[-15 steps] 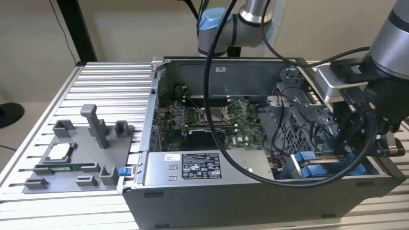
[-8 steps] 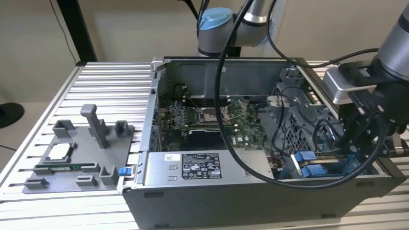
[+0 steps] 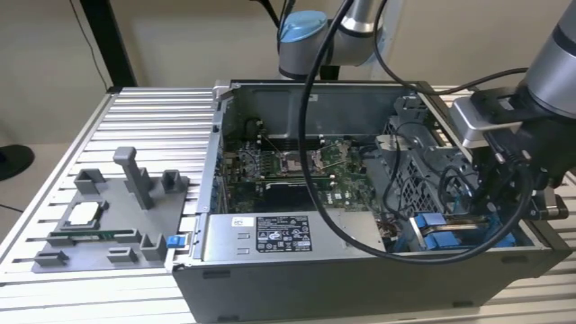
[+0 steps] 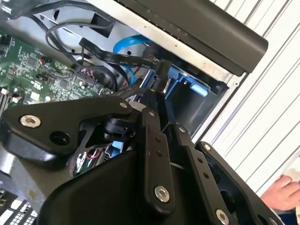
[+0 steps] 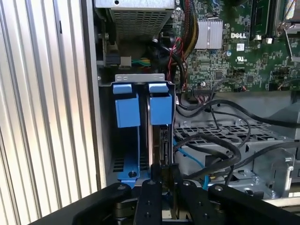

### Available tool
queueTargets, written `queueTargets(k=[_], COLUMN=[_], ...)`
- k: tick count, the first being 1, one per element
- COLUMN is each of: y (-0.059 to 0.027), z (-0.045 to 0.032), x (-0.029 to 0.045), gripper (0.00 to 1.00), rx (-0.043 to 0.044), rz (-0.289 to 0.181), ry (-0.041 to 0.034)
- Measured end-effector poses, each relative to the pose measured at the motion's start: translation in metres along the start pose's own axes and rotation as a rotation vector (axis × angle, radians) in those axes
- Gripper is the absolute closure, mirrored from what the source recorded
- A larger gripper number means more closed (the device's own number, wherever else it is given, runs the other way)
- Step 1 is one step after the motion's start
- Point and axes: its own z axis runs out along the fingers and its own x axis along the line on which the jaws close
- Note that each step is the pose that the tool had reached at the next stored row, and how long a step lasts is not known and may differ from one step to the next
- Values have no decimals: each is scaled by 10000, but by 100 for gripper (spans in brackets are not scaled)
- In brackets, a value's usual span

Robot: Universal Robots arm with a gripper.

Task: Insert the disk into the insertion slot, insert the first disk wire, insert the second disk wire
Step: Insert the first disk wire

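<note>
The disk (image 5: 161, 108) stands on edge in its blue carrier inside the insertion slot (image 5: 140, 78), a grey metal bay with blue rails, beside a second blue tab (image 5: 127, 110). In the exterior view the bay's blue parts (image 3: 432, 229) sit at the case's front right corner, with my gripper (image 3: 493, 202) lowered over them. In both wrist views my gripper (image 5: 164, 174) (image 4: 155, 93) is shut on the black connector of a disk wire (image 4: 126, 59), held against the disk's end. A blue cable (image 4: 136, 40) curls behind it.
The grey labelled power-supply box (image 3: 279, 236) lies to the exterior view's left of the bay, with the green motherboard (image 3: 297, 169) behind it. Loose black cables (image 5: 211, 140) cross the drive cage. A grey fixture plate (image 3: 108, 223) sits on the ribbed table. A person's hand (image 4: 281, 192) rests nearby.
</note>
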Motion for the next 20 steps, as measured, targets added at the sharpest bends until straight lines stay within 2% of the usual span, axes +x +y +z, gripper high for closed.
queueTargets(k=[3, 7, 20], y=[3, 3, -12], z=[17, 24, 100], x=[3, 3, 6], gripper=[100, 100, 100], rx=[-6, -56, -54], rz=[-124, -534, -512], ry=[-32, -90, -91])
